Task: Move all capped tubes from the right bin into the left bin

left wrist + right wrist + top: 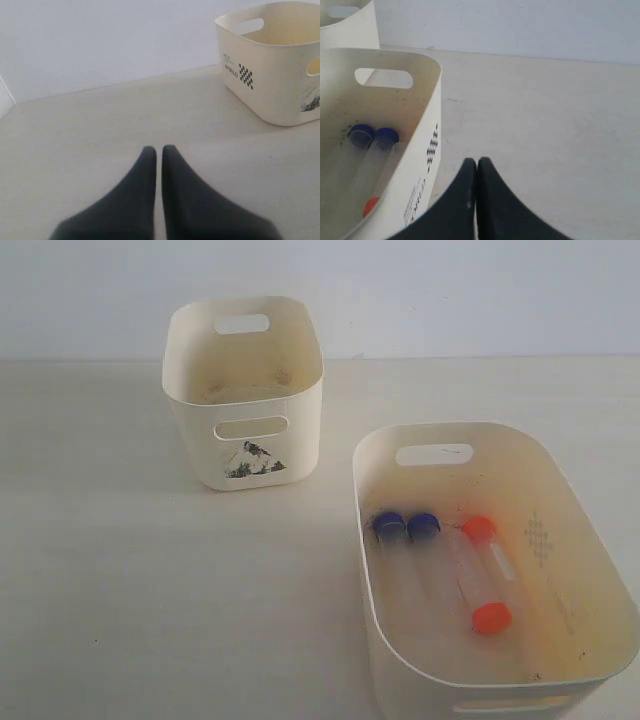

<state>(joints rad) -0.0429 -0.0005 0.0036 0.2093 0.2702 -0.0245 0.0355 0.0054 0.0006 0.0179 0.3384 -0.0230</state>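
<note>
The wide right bin (590, 540) holds all the capped tubes: two blue-capped ones (389, 525) (424, 526) side by side and two orange-capped ones (479, 529) (491, 617). The tall left bin (200, 390) with the mountain picture stands behind it to the left, nothing visible inside. Neither gripper shows in the exterior view. My left gripper (158, 150) is shut and empty over bare table, the left bin (280, 80) well off to one side. My right gripper (476, 162) is shut and empty beside the right bin's outer wall (427, 150); blue caps (361, 133) (386, 135) show inside.
A pale wall runs along the table's far edge (480, 357). Bare tabletop (150, 590) lies left of the right bin and in front of the left bin.
</note>
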